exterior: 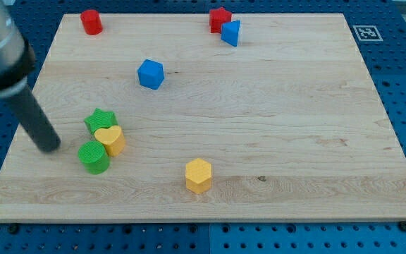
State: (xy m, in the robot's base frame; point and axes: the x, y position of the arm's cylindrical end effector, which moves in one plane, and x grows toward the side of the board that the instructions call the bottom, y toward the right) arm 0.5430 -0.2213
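Observation:
My tip (pixel 48 146) rests on the wooden board (pixel 259 141) at the view's left, with the dark rod slanting up toward the top left. It touches no block. Nearest to it is a green cylinder (pixel 94 156), just to its right and slightly lower. A yellow heart (pixel 110 140) leans against that cylinder's upper right, and a green star (pixel 100 120) sits right behind the heart. A blue cube (pixel 150 73) lies farther up and to the right.
A yellow hexagonal block (pixel 198 175) stands near the view's bottom centre. At the top edge sit a red cylinder (pixel 91 22), a red block (pixel 220 18) and a blue triangular block (pixel 231 32) touching it. A marker tag (pixel 365 32) lies off the board's top right corner.

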